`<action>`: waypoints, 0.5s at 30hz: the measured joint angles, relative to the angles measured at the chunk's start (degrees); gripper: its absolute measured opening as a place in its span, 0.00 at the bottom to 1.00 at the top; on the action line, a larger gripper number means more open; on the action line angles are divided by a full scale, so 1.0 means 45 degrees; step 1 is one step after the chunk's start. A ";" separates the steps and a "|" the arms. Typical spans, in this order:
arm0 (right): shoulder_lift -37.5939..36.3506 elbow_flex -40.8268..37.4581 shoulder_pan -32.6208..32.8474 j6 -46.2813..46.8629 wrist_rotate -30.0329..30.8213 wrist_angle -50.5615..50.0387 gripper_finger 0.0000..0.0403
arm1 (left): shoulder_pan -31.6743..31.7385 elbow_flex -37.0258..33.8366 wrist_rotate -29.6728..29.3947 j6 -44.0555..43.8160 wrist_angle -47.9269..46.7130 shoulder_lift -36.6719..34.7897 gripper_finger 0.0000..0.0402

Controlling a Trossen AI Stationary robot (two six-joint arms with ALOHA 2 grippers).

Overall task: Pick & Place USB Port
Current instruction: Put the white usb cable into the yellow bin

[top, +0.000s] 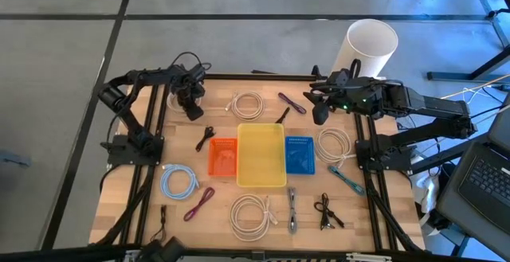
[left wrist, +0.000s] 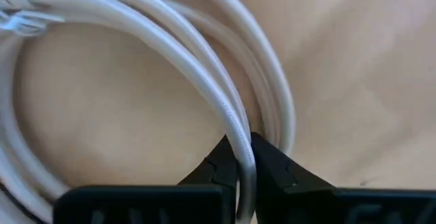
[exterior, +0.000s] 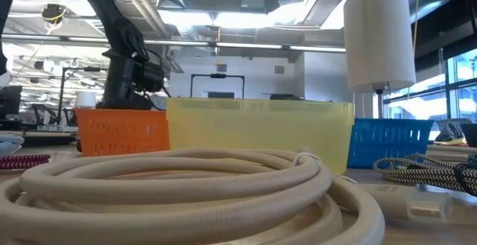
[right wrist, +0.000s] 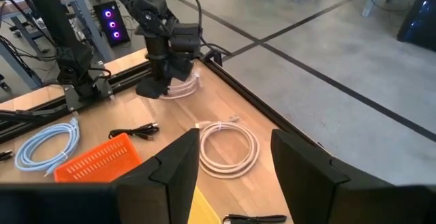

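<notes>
Left wrist view is showing the left end effector point(left wrist: 244, 163) clenching a white cable point(left wrist: 225, 108) at the bench's point(top: 119, 190) far-left corner; right end effector point(right wrist: 235, 163) is hovering released.

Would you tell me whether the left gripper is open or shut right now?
Shut: the left gripper has its dark fingers pinching a strand of the coiled white cable.

I'm working in what looks like a robotics lab or open industrial workshop: exposed ceiling ducts point(exterior: 223, 33) and strip lights point(exterior: 201, 18) run overhead. Far behind the wooden table point(top: 127, 190) stand benches, a computer tower point(right wrist: 109, 21) with glowing lights, and a polished concrete floor point(top: 64, 63).
</notes>
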 joint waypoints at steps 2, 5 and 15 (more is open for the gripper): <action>0.0000 0.0001 0.0000 -0.0037 0.0005 -0.0003 0.46 | -0.0004 0.0009 -0.0014 0.0014 -0.0626 -0.0568 0.03; 0.0000 0.0002 0.0000 -0.0301 0.0006 -0.0010 0.46 | 0.0000 0.0015 -0.0046 0.0028 -0.1729 -0.1680 0.03; 0.0000 0.0004 0.0000 -0.0614 0.0344 -0.0041 0.46 | -0.0105 0.0039 0.3789 -0.1786 -0.2931 -0.6699 0.03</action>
